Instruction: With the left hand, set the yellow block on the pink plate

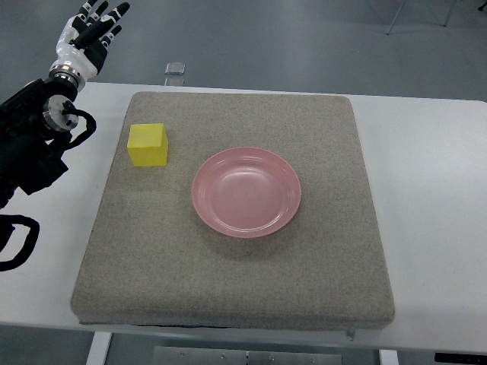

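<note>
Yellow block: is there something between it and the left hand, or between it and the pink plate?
Nothing visible is in the way. The yellow block sits alone on the grey mat, with bare mat between it and the pink plate to its right. The left hand is raised beyond the table's far-left corner, fingers spread, holding nothing.

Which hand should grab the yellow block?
The left hand. It is open, up at the picture's left, the side where the block sits, left of the plate. No right hand shows.
</note>
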